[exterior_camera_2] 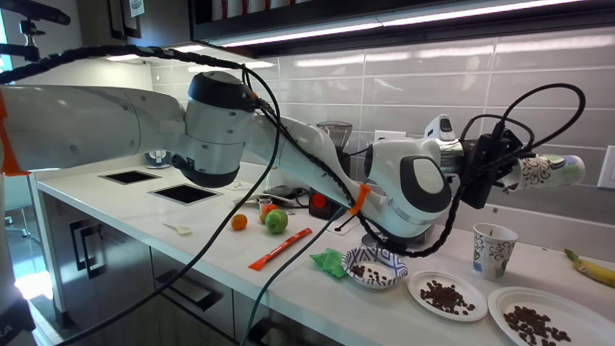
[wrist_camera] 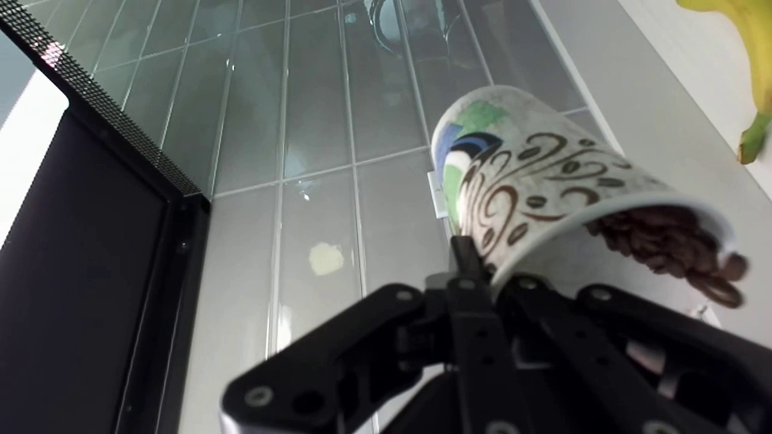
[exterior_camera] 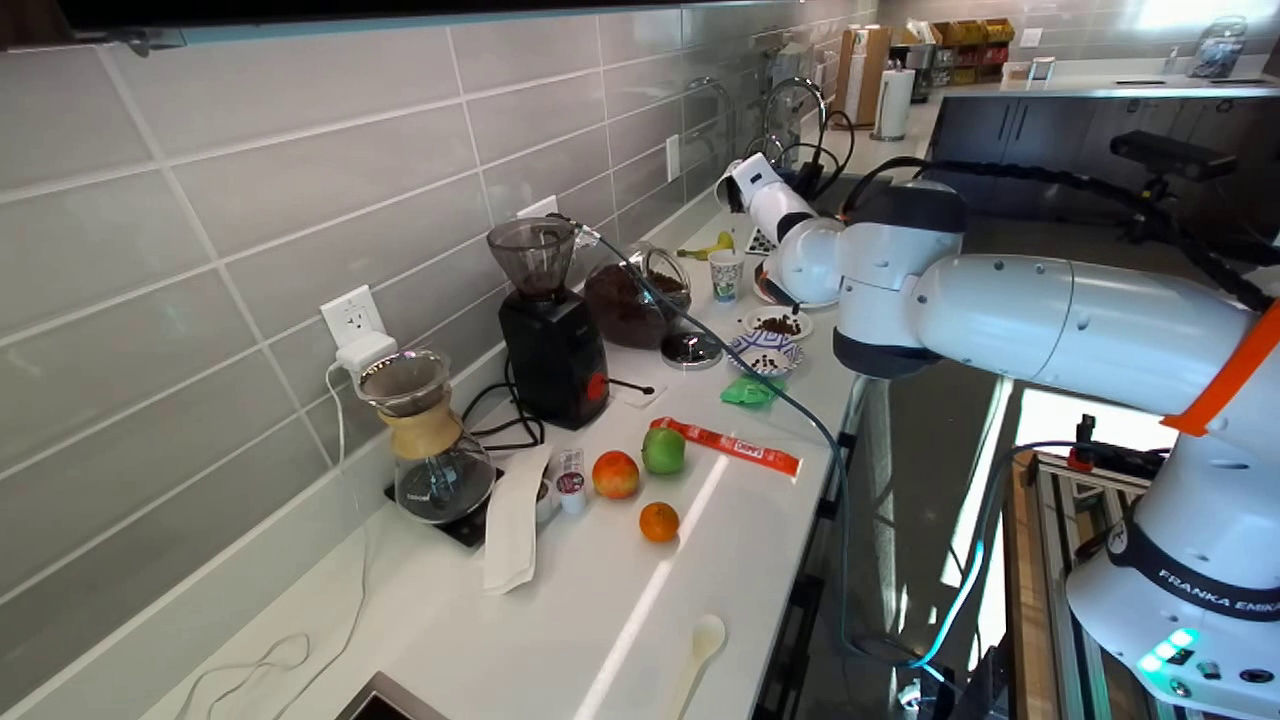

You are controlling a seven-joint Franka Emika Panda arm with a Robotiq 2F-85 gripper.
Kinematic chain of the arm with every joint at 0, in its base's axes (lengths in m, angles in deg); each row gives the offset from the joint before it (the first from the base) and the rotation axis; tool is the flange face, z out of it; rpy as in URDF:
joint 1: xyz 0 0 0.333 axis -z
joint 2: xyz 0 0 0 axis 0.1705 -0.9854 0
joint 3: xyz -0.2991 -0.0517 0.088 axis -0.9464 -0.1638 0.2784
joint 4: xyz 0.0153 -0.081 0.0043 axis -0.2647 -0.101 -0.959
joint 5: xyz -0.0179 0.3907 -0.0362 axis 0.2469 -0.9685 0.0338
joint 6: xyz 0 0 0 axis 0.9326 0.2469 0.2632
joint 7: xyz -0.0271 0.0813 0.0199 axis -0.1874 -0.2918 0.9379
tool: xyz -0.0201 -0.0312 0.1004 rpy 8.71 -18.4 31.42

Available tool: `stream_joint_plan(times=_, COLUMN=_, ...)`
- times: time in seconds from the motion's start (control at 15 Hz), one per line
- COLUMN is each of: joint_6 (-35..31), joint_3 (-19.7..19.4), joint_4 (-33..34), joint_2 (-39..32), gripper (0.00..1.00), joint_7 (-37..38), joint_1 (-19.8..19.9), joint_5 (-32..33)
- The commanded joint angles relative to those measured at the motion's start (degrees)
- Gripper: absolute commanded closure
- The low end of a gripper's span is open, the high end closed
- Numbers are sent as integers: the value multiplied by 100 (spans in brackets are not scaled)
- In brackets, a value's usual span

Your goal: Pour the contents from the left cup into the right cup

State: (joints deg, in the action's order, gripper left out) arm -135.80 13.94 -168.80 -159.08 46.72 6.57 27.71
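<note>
My gripper (wrist_camera: 493, 280) is shut on the wall of the left cup (exterior_camera_2: 550, 172) near its rim, one finger inside the cup and one outside. This paper cup (wrist_camera: 537, 181) has brown swirls and lies tipped almost on its side. Brown beans (wrist_camera: 663, 247) are gathered at its mouth, a few of them at or over the lip. In an exterior view the right cup (exterior_camera_2: 494, 252) stands upright on the counter, roughly below the tipped mouth. It also shows beyond the plates as a patterned cup (exterior_camera: 726, 275). What the right cup holds cannot be seen.
Near the right cup are a large plate (exterior_camera_2: 588, 319), a small plate (exterior_camera_2: 468, 290) and a patterned bowl (exterior_camera_2: 387, 262), all with beans. A banana (exterior_camera_2: 593, 270) lies beyond. The tiled wall (exterior_camera_2: 432, 86) rises behind. A jar (exterior_camera: 620, 305) and grinder (exterior_camera: 555, 355) stand along it.
</note>
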Motion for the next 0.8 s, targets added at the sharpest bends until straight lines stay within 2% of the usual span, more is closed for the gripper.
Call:
stream_joint_plan(times=0.0, joint_6=-195, joint_3=80, joint_4=141, joint_2=6, gripper=99, joint_7=-449, joint_1=87, joint_5=-297)
stream_joint_plan(times=0.73, joint_6=-264, joint_3=211, joint_4=234, joint_2=18, gripper=99, joint_7=-1046, joint_1=148, joint_5=-594)
